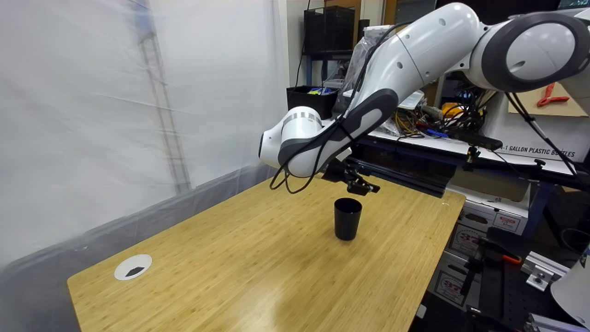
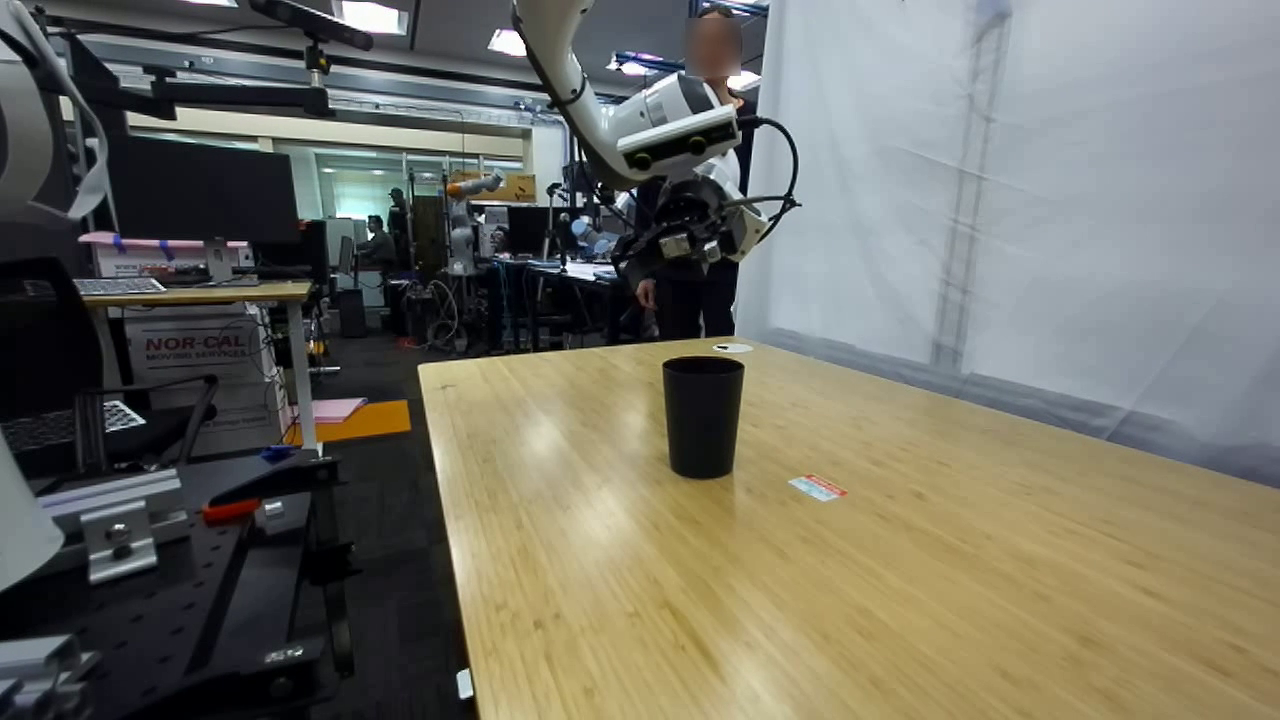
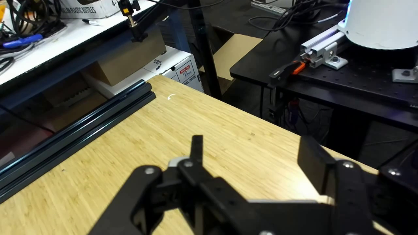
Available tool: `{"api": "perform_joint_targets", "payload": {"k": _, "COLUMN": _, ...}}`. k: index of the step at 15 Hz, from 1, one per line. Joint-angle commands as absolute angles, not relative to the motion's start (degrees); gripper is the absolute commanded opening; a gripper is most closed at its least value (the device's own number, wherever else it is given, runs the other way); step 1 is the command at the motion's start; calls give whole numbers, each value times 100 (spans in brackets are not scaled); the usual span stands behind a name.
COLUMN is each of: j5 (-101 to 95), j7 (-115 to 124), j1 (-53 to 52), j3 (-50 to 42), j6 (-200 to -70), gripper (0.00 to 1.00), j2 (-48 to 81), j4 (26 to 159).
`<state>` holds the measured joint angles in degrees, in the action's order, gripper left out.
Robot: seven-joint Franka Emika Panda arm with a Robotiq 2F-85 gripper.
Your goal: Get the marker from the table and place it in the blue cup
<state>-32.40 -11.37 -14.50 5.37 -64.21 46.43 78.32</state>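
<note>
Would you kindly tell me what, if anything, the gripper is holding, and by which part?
Nothing is held: the gripper is open, and the table shows between its fingers.

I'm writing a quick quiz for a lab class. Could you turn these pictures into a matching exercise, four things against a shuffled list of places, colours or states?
1. pincer
2. dark cup
3. round disc
4. sticker

A. near a corner of the table
B. partly red
C. open, in the air
D. standing upright

Pairs: 1-C, 2-D, 3-A, 4-B
</note>
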Motion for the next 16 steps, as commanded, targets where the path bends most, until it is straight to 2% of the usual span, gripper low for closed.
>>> {"api": "perform_joint_targets", "payload": {"k": 1, "j5": -3354, "j7": -1252, "j1": -1462, "j3": 544, "j6": -6231, "gripper": 100, "j2": 4719, "j4": 7627}}
{"api": "perform_joint_targets", "payload": {"k": 9, "j5": -2600, "j7": -923, "j1": -887, "j3": 495, "j6": -7536, "gripper": 100, "j2": 4285, "j4": 7336}}
{"api": "perform_joint_targets", "payload": {"k": 16, "j5": -1374, "j7": -956, "j1": 136, "j3": 276, "j6": -9511, "gripper": 100, "j2": 3828, "j4": 8030}}
